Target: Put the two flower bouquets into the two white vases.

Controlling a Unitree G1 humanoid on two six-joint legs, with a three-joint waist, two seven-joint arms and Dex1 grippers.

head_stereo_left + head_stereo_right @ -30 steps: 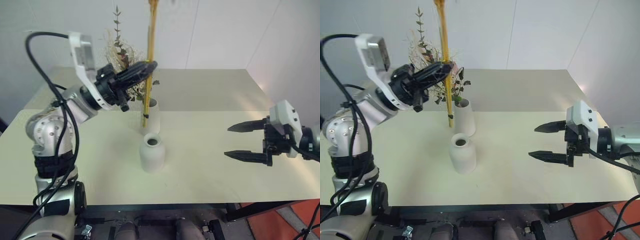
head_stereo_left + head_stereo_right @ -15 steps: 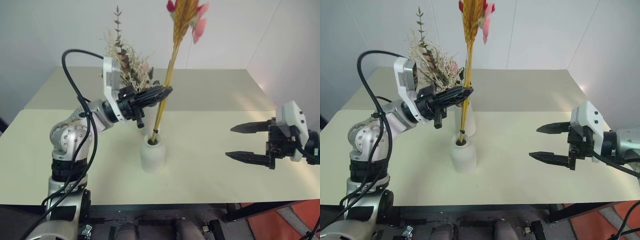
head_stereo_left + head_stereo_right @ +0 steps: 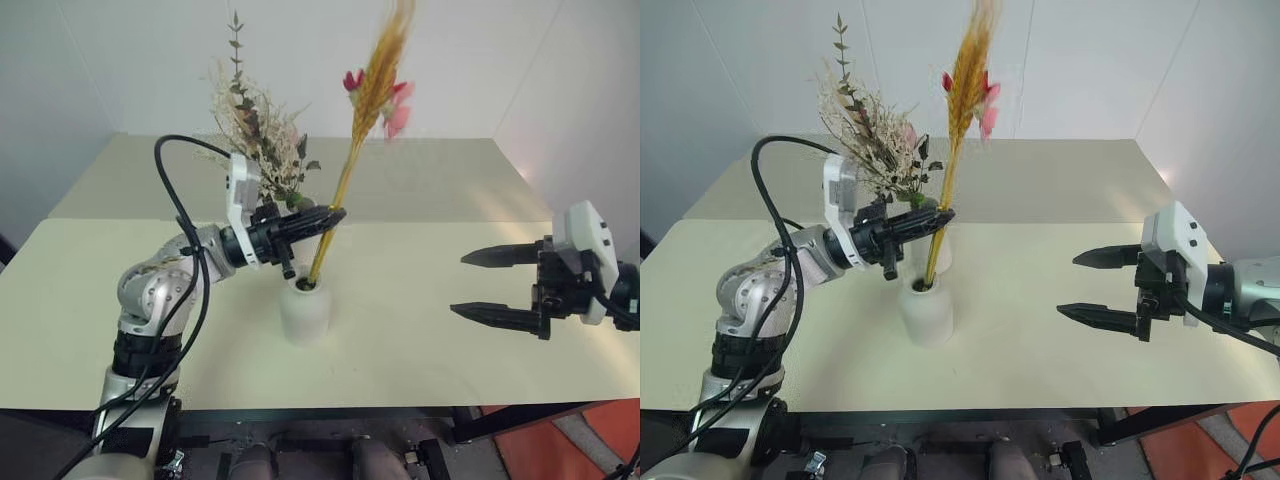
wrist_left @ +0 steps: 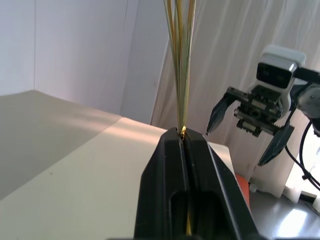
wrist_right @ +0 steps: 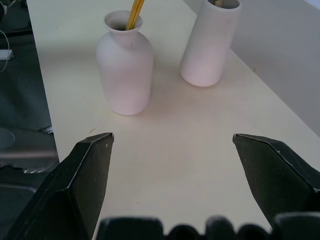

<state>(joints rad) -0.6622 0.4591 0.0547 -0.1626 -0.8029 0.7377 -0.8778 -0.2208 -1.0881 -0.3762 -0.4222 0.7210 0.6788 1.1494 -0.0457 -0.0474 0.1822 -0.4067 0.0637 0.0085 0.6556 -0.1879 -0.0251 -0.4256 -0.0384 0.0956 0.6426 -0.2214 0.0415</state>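
The thin bouquet (image 3: 378,82) of yellow stems, orange grasses and pink and red flowers stands tilted, its stem ends inside the neck of the squat white vase (image 3: 304,311). My left gripper (image 3: 328,215) is shut on the stems just above that neck; in the left wrist view the stems (image 4: 180,60) rise from between the closed fingers. Right behind it, the tall white vase (image 5: 210,45) holds the bushy bouquet (image 3: 256,128) of dried sprigs and green leaves. My right gripper (image 3: 458,284) hovers open and holding nothing, off to the right over the table.
Both vases stand near the middle of a pale table (image 3: 420,345). Bare tabletop lies between the vases and my right gripper. White walls close in behind and to the right. A patch of orange-red floor (image 3: 590,440) shows past the front right corner.
My left gripper has come down and to the right with the thin bouquet, and its stem ends have gone into the squat vase. The right gripper has stayed put and open.
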